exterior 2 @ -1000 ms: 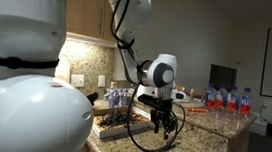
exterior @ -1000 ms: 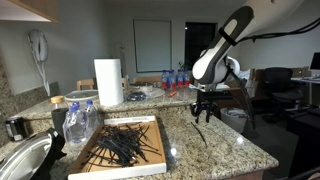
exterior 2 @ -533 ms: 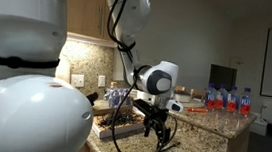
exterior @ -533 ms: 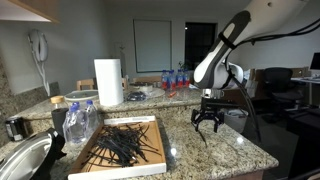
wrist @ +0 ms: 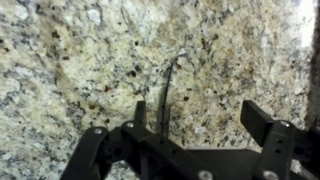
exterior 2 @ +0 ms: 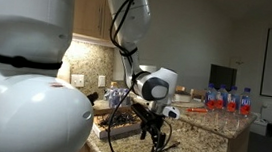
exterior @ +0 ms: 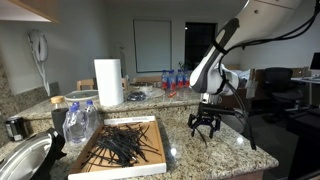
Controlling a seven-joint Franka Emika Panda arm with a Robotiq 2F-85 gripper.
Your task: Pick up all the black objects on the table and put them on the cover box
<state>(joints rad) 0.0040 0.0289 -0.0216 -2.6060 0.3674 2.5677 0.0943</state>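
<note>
A thin black strip [wrist: 168,93] lies on the speckled granite counter [wrist: 80,60]. My gripper [wrist: 200,118] hangs open just above it. The strip runs close beside the left finger [wrist: 140,110], between the two fingers; the right finger [wrist: 262,125] is well apart from it. In both exterior views the gripper [exterior: 205,127] [exterior 2: 151,131] points straight down near the counter top. The flat box cover [exterior: 92,154] lies to the left on the counter with several black strips [exterior: 125,143] piled on it.
A paper towel roll [exterior: 108,82] stands behind the box cover. Clear plastic bottles [exterior: 78,122] and a metal bowl [exterior: 22,160] sit at the left. Water bottles [exterior: 176,78] stand at the back. A black cable [exterior 2: 119,150] loops under the arm.
The gripper has come down from above the counter to just over the black strip. It has opened wider. The box cover and its strips have not moved.
</note>
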